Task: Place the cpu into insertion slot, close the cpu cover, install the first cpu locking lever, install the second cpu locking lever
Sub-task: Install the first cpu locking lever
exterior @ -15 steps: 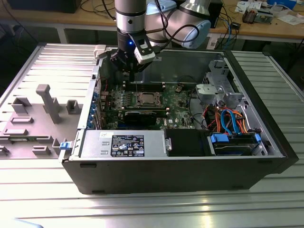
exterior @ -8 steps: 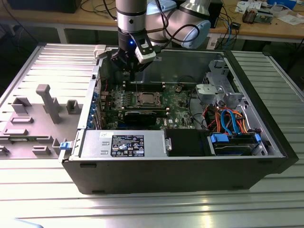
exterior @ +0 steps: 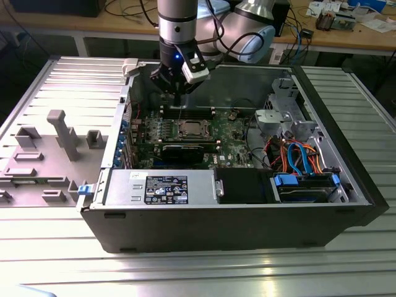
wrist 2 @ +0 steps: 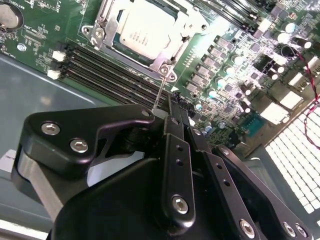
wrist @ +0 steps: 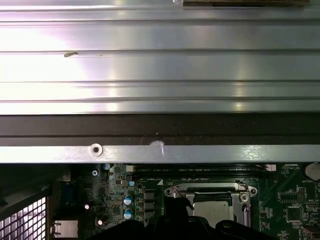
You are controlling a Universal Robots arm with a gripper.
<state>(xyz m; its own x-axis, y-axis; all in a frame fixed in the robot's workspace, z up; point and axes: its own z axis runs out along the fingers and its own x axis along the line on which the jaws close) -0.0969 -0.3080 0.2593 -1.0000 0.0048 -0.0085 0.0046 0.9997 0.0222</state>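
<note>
Black and heavy-linked, the claw (wrist 2: 172, 107) hangs just above the green motherboard (wrist 2: 45, 35) inside an open computer case, its fingers drawn tightly together with nothing visible between them; a thin wire lever (wrist 2: 159, 92) rises from the socket corner right beside the fingertips, though whether they touch it cannot be told. Just beyond the tips sits the cpu (wrist 2: 145, 32), its pale metal top lying flat in the insertion slot (wrist 2: 117, 50), so the chip appears already seated. Around it lies the cpu cover (wrist 2: 187, 20), a silvery frame resting down over the chip's edges, which suggests the cover is closed and the work has reached the locking levers. Long black memory slots (wrist 2: 107, 70) run between the socket and the case wall. In the exterior view the claw (exterior: 177, 96) reaches down from a grey arm into the case (exterior: 235, 226), poised over the far side of the socket (exterior: 191, 129), close above it. Farther off, the case rests on a ribbed metal surface (exterior: 247, 272), with grey fixture blocks (exterior: 62, 133) standing well apart at the exterior view's left.
</note>
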